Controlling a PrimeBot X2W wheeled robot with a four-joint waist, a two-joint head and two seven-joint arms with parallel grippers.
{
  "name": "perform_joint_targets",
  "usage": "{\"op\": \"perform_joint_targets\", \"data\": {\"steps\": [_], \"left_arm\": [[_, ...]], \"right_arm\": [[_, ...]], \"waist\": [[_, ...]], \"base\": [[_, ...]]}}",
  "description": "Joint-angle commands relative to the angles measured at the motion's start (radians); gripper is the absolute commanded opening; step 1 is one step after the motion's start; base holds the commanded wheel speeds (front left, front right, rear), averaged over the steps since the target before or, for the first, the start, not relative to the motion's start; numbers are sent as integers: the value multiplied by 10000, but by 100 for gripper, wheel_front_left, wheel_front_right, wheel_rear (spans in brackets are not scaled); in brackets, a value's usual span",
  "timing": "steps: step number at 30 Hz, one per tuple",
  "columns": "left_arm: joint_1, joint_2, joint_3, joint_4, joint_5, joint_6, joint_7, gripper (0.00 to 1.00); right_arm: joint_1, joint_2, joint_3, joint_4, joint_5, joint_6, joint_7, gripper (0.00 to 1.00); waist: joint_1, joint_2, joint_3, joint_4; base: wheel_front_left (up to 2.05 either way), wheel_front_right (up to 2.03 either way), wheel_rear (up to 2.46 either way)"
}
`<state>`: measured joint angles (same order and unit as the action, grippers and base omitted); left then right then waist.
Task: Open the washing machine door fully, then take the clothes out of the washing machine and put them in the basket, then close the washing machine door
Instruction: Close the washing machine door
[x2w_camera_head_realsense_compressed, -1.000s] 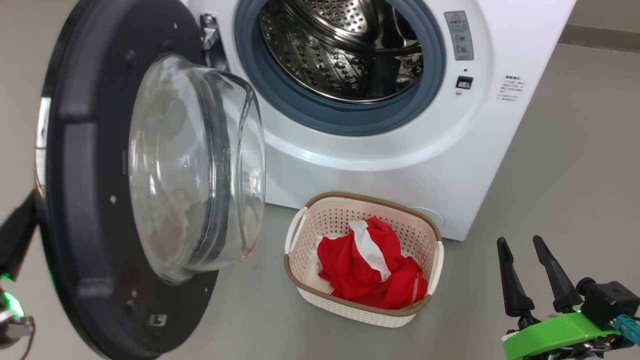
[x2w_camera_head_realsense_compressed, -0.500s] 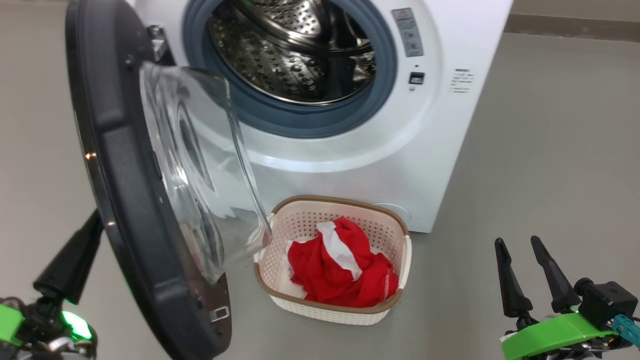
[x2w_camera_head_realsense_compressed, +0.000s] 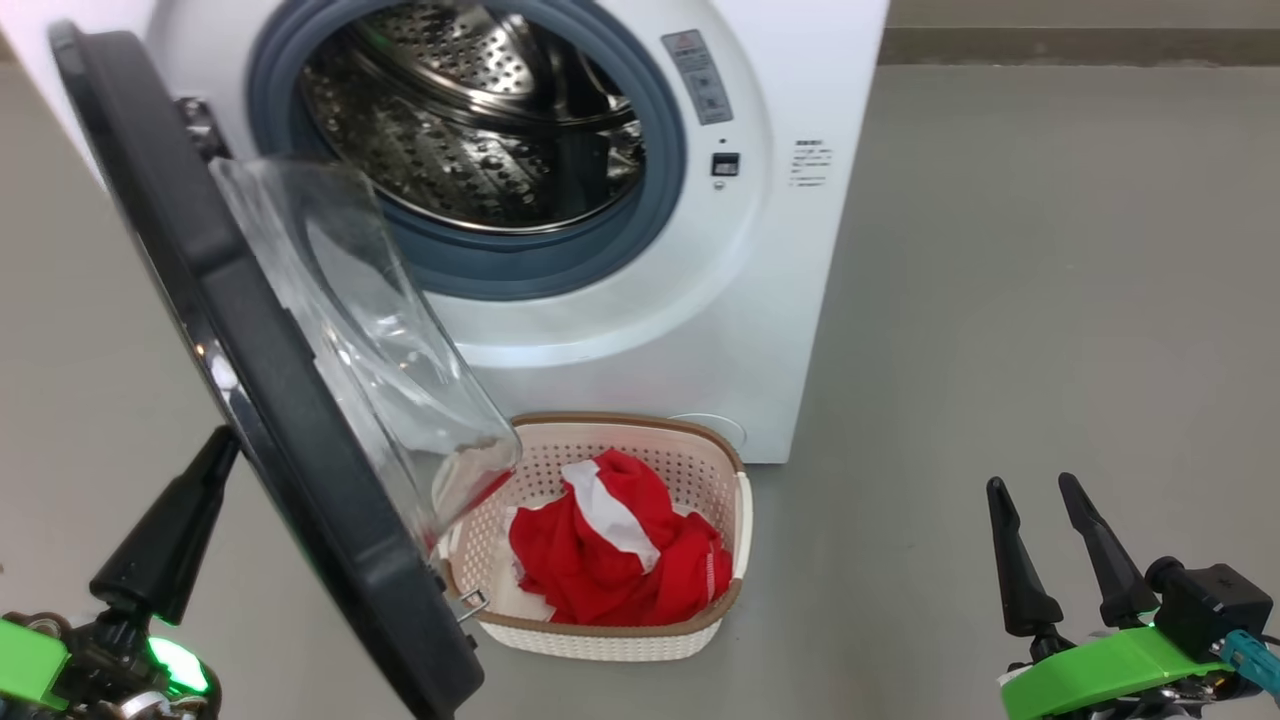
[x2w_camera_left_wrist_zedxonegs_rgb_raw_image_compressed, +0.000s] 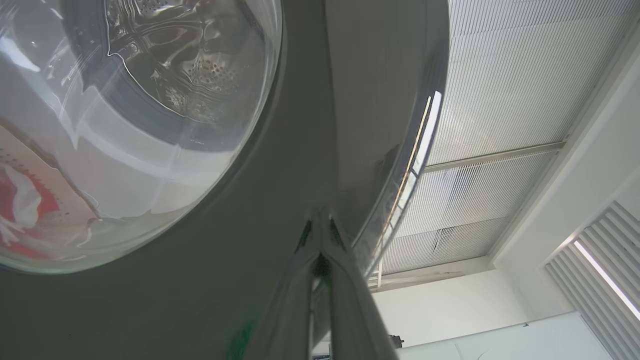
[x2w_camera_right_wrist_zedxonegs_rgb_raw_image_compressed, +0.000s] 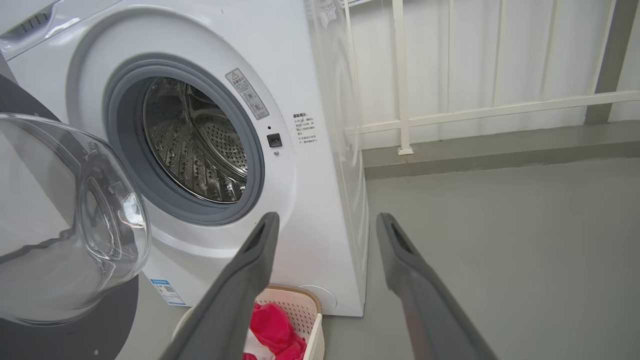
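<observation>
The white washing machine (x2w_camera_head_realsense_compressed: 790, 90) stands with its steel drum (x2w_camera_head_realsense_compressed: 470, 120) showing bare metal. The washing machine door (x2w_camera_head_realsense_compressed: 260, 380), black-rimmed with a clear glass bowl (x2w_camera_head_realsense_compressed: 350, 320), hangs partly open, edge-on to the head view. My left gripper (x2w_camera_head_realsense_compressed: 222, 445) is shut, its tips against the door's outer face (x2w_camera_left_wrist_zedxonegs_rgb_raw_image_compressed: 280, 165) near the rim. The red and white clothes (x2w_camera_head_realsense_compressed: 610, 555) lie in the cream basket (x2w_camera_head_realsense_compressed: 725, 540) on the floor before the machine. My right gripper (x2w_camera_head_realsense_compressed: 1030, 490) stands open and empty at the lower right, apart from everything, and looks at the machine (x2w_camera_right_wrist_zedxonegs_rgb_raw_image_compressed: 310, 75).
Grey floor (x2w_camera_head_realsense_compressed: 1050, 250) stretches to the right of the machine. The door's lower edge hangs close over the basket's left side. A white railing (x2w_camera_right_wrist_zedxonegs_rgb_raw_image_compressed: 475, 107) and a low kerb run behind the machine on the right.
The camera has turned, shifting the picture left. The door has swung from wide open toward the machine, now edge-on. My left gripper has come up behind it. The right gripper has moved a little sideways.
</observation>
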<state>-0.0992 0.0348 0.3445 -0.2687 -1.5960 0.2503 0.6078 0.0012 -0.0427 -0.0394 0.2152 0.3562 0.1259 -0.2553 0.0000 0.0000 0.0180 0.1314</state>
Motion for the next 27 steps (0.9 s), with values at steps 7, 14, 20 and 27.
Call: {"op": "perform_joint_targets", "data": {"steps": [7, 14, 20, 27], "left_arm": [[-100, 155, 252, -234, -317, -115, -119, 0], [10, 342, 519, -195, 205, -684, -555, 100], [233, 401, 687, -361, 682, -1700, -996, 100], [1090, 1211, 305, -232, 4728, -3531, -2859, 100]], "right_arm": [[-72, -76, 199, -256, -28, 48, -65, 100], [-133, -76, 140, -264, -111, 48, -65, 100], [-104, -76, 151, -244, -101, 48, -65, 100], [-46, -76, 201, -249, -119, 48, -65, 100]], "waist": [[0, 0, 49, -272], [0, 0, 21, -86], [0, 0, -73, 106], [0, 0, -171, 297]], "base": [[0, 0, 0], [0, 0, 0], [0, 0, 0], [0, 0, 0]]}}
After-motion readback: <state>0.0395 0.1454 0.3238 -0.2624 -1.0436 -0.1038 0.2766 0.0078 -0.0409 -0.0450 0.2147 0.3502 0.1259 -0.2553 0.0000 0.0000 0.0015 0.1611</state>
